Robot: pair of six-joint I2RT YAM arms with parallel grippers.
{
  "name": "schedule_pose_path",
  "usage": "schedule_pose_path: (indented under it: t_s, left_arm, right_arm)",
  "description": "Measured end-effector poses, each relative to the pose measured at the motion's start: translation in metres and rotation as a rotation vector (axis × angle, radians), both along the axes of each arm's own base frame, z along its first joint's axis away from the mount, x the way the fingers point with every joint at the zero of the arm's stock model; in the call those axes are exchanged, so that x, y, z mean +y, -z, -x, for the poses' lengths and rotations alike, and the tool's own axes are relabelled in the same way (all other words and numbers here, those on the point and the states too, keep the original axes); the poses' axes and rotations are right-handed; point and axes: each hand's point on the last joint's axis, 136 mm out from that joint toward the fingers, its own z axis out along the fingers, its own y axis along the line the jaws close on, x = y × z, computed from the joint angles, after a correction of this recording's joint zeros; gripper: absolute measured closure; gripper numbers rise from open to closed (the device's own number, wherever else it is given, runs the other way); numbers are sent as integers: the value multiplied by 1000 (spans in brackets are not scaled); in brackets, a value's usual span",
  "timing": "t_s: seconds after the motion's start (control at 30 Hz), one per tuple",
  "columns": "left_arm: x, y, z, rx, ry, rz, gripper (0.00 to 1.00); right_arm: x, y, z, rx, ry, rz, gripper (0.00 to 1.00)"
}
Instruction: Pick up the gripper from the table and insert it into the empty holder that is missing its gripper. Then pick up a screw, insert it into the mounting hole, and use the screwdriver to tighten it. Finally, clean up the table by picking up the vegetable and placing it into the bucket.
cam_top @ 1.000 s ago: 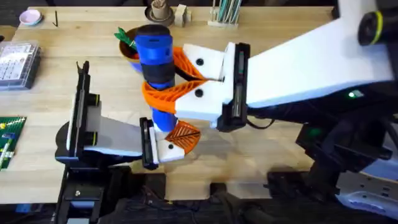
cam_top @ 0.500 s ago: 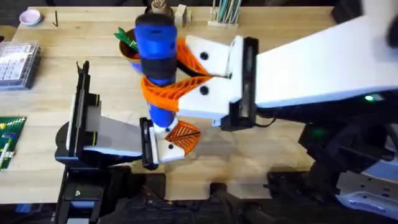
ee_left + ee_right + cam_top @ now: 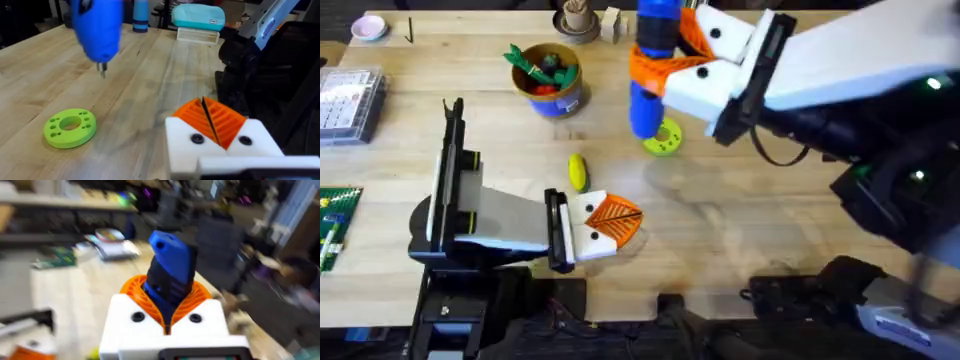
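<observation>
My right gripper [image 3: 663, 68] is shut on the blue screwdriver [image 3: 653, 60], holding it upright above the far middle of the table. In the right wrist view the screwdriver [image 3: 170, 272] stands between the orange pads of that gripper [image 3: 167, 307]. Its metal bit [image 3: 103, 70] hangs over the wood past a green disc [image 3: 70, 128]. My left gripper [image 3: 617, 218] rests near the front edge, its orange pads [image 3: 222, 120] pressed together on nothing. The yellow vegetable [image 3: 578, 172] lies just beyond it. The bucket [image 3: 552, 82] stands farther back. The once-loose gripper is now screwed into its holder on my left arm.
The green disc [image 3: 663, 140] lies under the screwdriver. Green and red toy vegetables fill the bucket. A clear parts box [image 3: 348, 100] and a green board [image 3: 335, 225] sit at the left edge. A pink dish [image 3: 368, 27] and small stands [image 3: 578, 18] line the back.
My right arm has lifted the screwdriver away from the left gripper and carried it back and to the right, uncovering the vegetable, bucket and green disc. The left arm has stayed still.
</observation>
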Motion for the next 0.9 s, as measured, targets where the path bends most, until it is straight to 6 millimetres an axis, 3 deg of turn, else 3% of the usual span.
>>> schedule_pose_path:
  t_s: [0.13, 0.3, 0.5, 0.6, 0.7, 0.9]
  left_arm:
    - [0, 0, 0, 0, 0, 0, 997]
    - [0, 0, 0, 0, 0, 0, 997]
    - [0, 0, 0, 0, 0, 0, 997]
    - [0, 0, 0, 0, 0, 0, 997]
    - [0, 0, 0, 0, 0, 0, 997]
    - [0, 0, 0, 0, 0, 0, 997]
  right_arm:
    - [-37, 44, -49, 79, 167, 132, 981]
    - [-99, 100, -100, 158, 369, 309, 981]
    - [-156, 162, -122, 288, 485, 559, 981]
    - [-170, 170, -132, 274, 504, 702, 981]
    - [-175, 165, -148, 198, 506, 809, 981]
    - [-171, 159, -177, 21, 485, 1005, 981]
